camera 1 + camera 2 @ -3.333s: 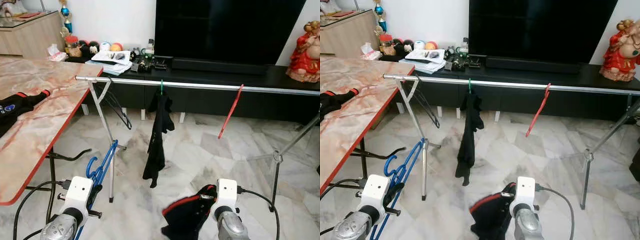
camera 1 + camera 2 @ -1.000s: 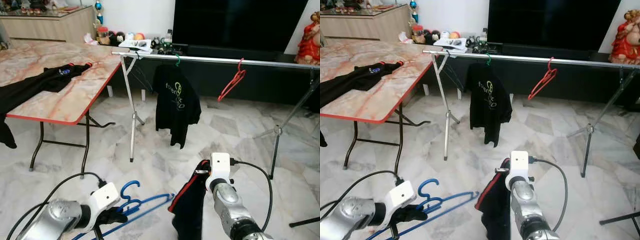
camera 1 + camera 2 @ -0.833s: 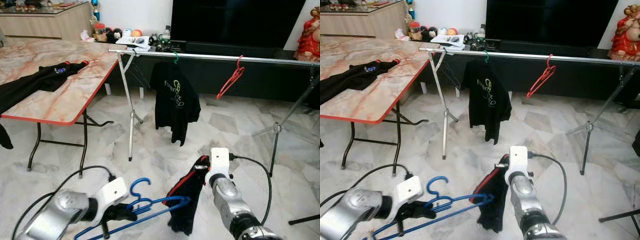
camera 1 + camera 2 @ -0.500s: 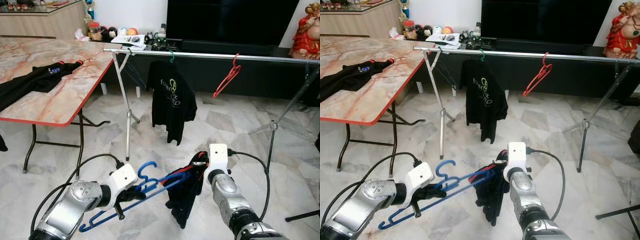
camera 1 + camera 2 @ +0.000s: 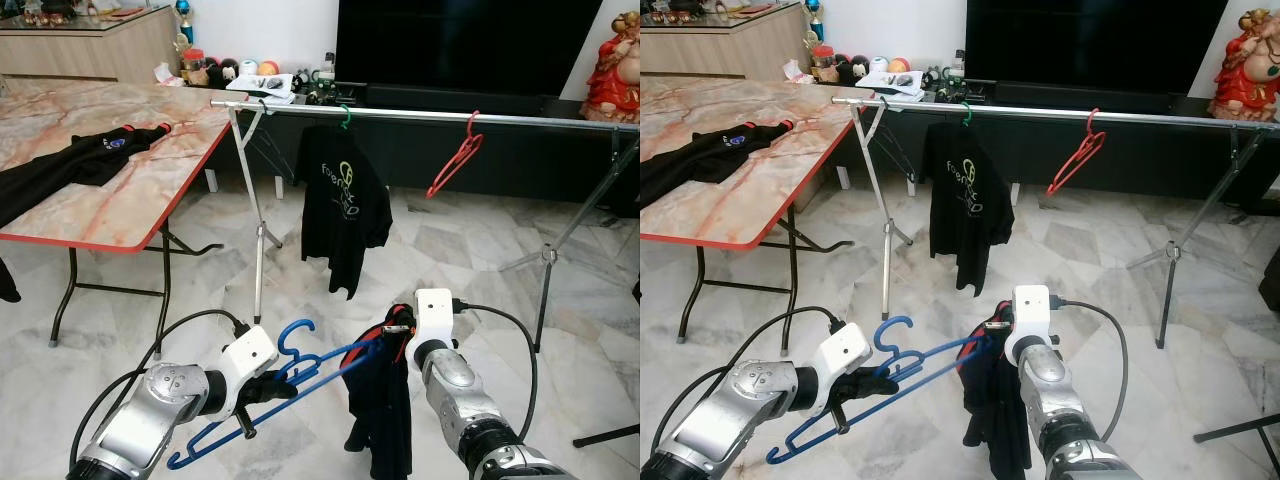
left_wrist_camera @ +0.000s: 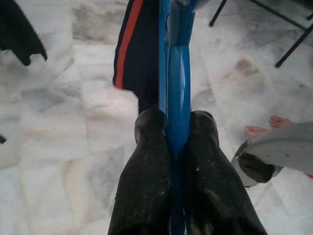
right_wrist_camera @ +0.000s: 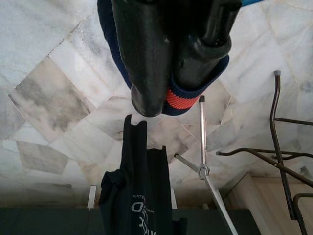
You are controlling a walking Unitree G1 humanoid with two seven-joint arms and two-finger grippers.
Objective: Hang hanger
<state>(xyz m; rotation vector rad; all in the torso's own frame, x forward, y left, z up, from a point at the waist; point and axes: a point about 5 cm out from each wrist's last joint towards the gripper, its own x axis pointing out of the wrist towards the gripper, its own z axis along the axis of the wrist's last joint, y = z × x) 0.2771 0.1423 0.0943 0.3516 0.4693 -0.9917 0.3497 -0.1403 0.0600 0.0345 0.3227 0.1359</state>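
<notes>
1. The step in hand looks like dressing the hanger: the left gripper (image 5: 268,383), low in the left of the head view, has its jaws closed on the blue hanger (image 5: 300,367). The right gripper (image 5: 395,338), low at centre, has its jaws closed on the collar of a dark garment (image 5: 385,410).

2. The far tip of the blue hanger reaches up and right to the garment's neck, just beside the right gripper. From here I cannot tell whether the tip is already inside the neck opening.

3. My judgement is that the next move calls for working the hanger's arm further into the garment. The loaded hanger then has to be lifted to the silver rail (image 5: 420,114) across the upper part of the frame, well apart from both grippers.

4. The blue hanger appears to be a single thin plastic hanger, its hook curling up near the left gripper, lying at a slant. In the left wrist view the fingers (image 6: 146,176) press its blue shaft from both sides.

5. The garment is dark navy or black with a red stripe and red-trimmed collar, hanging limp towards the marble floor (image 5: 300,290).

6. A black printed shirt (image 5: 345,205) and a bare red hanger (image 5: 455,160) already hang on the rail; the worktop (image 5: 120,190) at upper left carries another dark garment.
</notes>
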